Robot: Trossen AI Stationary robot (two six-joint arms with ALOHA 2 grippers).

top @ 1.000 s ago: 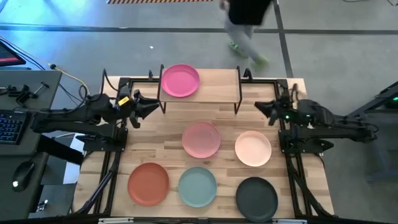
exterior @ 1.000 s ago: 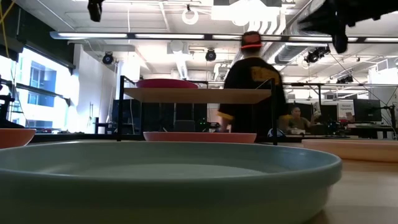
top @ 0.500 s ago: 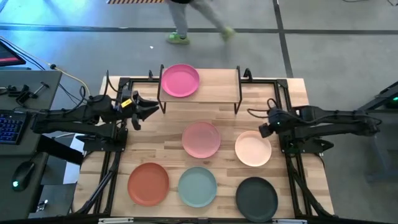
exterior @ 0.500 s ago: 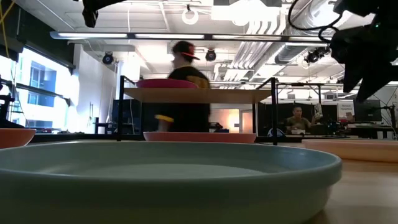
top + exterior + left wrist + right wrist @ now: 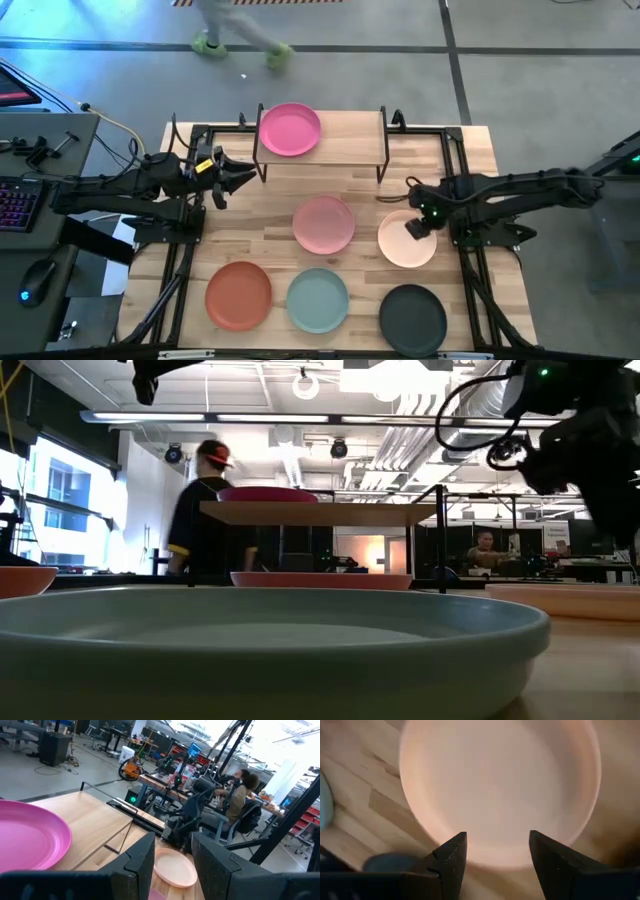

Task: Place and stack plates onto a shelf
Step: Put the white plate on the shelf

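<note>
The magenta plate [image 5: 290,130] lies on the left half of the shelf [image 5: 350,148] at the table's far edge. On the tabletop lie the light pink plate [image 5: 324,223], the cream plate [image 5: 410,248], the orange plate [image 5: 238,295], the pale teal plate [image 5: 317,299] and the black plate [image 5: 412,316]. My right gripper [image 5: 413,226] hangs open over the cream plate [image 5: 500,785], fingers pointing down, with the plate's rim showing between them. My left gripper [image 5: 243,176] waits open beside the shelf's left end, level with the magenta plate [image 5: 30,837].
Black frame rails [image 5: 180,270] run along the table's left and right sides. The shelf's thin black legs [image 5: 380,170] stand just beyond the cream plate. A person [image 5: 210,510] walks behind the table. A desk with a keyboard [image 5: 15,200] stands at the left.
My right gripper has swung from beside the shelf's right end toward the table's near edge, coming down over the cream plate and tipping to point downward. The plates have not moved. The person behind the table has walked from right to left.
</note>
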